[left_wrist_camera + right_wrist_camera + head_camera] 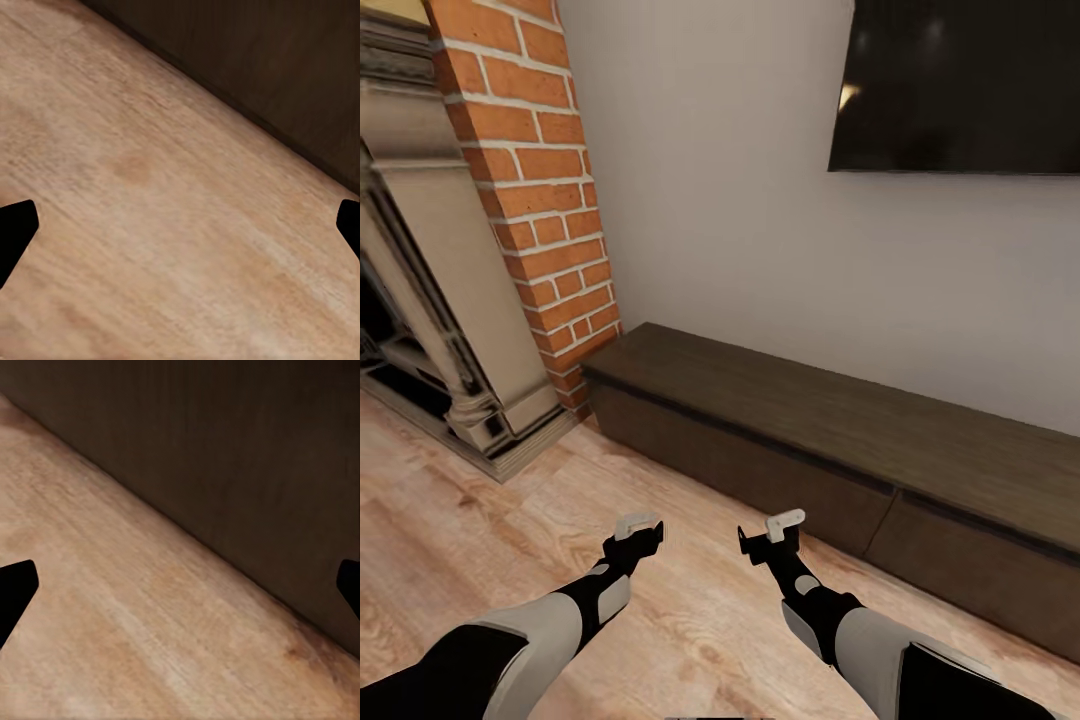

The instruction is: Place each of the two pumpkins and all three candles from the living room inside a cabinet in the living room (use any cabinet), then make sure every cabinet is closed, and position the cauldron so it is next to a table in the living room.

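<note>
One long, low dark-brown cabinet (840, 440) runs along the white wall (740, 220), its long axis slanting from the brick column (540, 180) down toward the right — drawer fronts shut, top bare. One black television (960, 80) hangs above it. Over the pale wood floor (480, 540), two grippers hover just short of the cabinet's front: the left gripper (639, 528) and right gripper (778, 527), both spread wide and holding nothing.

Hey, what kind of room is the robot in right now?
Most likely a living room: a dark screen hangs on the wall above a long low dark-brown cabinet, with a brick chimney column and fireplace surround beside it.
</note>
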### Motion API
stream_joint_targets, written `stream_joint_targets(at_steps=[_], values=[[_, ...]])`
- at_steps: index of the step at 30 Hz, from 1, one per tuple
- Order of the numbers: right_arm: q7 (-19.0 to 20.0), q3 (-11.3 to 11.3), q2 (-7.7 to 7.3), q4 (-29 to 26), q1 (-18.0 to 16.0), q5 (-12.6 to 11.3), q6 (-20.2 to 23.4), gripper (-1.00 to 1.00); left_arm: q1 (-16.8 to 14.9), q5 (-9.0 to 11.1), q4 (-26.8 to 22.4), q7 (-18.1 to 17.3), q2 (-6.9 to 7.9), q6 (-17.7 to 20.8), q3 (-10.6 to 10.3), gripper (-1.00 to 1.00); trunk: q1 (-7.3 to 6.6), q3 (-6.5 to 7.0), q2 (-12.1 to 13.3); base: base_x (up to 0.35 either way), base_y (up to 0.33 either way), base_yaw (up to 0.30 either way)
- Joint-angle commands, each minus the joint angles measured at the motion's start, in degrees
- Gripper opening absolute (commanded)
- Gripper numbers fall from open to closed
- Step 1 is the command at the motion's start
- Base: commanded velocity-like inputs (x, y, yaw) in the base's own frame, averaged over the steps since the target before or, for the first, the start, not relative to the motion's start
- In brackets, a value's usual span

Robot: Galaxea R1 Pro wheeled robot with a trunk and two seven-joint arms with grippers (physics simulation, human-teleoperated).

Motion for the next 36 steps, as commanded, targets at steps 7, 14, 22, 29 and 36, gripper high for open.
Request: stream_joint_targets(at_steps=[7, 14, 22, 29, 36], values=[[-0.3, 0.5, -0.01, -0.1, 0.0, -0.1, 0.0, 1.0, -0.1, 0.5, 0.2, 0.1, -0.05, -0.3, -0.4, 1.0, -0.19, 1.83, 0.1, 0.0, 0.0, 0.255], [-0.2, 0.5, -0.01, -0.1, 0.0, -0.1, 0.3, 1.0, -0.1, 0.5, 0.2, 0.1, -0.05, -0.4, -0.4, 1.0, -0.29, 2.75, 0.1, 0.0, 0.0, 0.286], [-0.2, 0.5, -0.01, -0.2, 0.0, 0.6, 3.7, 1.0, -0.1, 0.5, 0.2, 0.1, -0.05, -0.4, -0.4, 1.0, -0.39, 3.4, 0.2, 0.0, 0.0, 0.289], [-0.2, 0.4, -0.07, -0.2, 0.0, 0.7, 4.1, 1.0, -0.1, 0.5, 0.2, 0.1, -0.05, -0.3, -0.4, 1.0, -0.57, 4.55, 0.3, 0.0, 0.0, 0.259], [-0.2, 0.4, -0.1, -0.2, 0.0, 0.7, 4.1, 1.0, -0.1, 0.5, 0.2, 0.1, -0.05, -0.3, -0.4, 1.0, -0.76, 5.65, 0.4, 0.0, 0.0, 0.225]])
